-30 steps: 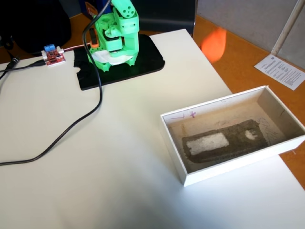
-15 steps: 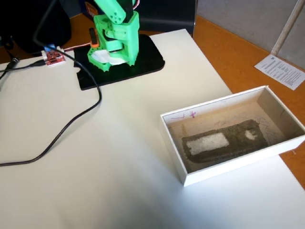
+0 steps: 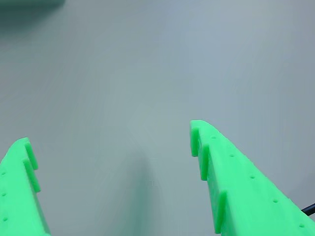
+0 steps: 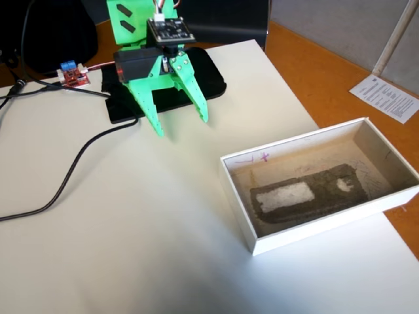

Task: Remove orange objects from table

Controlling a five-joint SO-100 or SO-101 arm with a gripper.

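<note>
Fixed view footage shows the green claw (image 4: pixel 182 127) spread wide, with nothing held between its two fingers and its tips pointed down just over the white table (image 4: pixel 131 229). Bare table alone is seen between the fingers (image 3: pixel 211 157) by the wrist camera. Behind the claw a black base plate (image 4: pixel 213 82) is seen, and to its left a small red circuit board (image 4: pixel 72 73) and a black cable (image 4: pixel 78 163). To the claw's lower right, well apart, an open white box (image 4: pixel 262 239) with a grey lining is set. No orange object can be made out on the table
</note>
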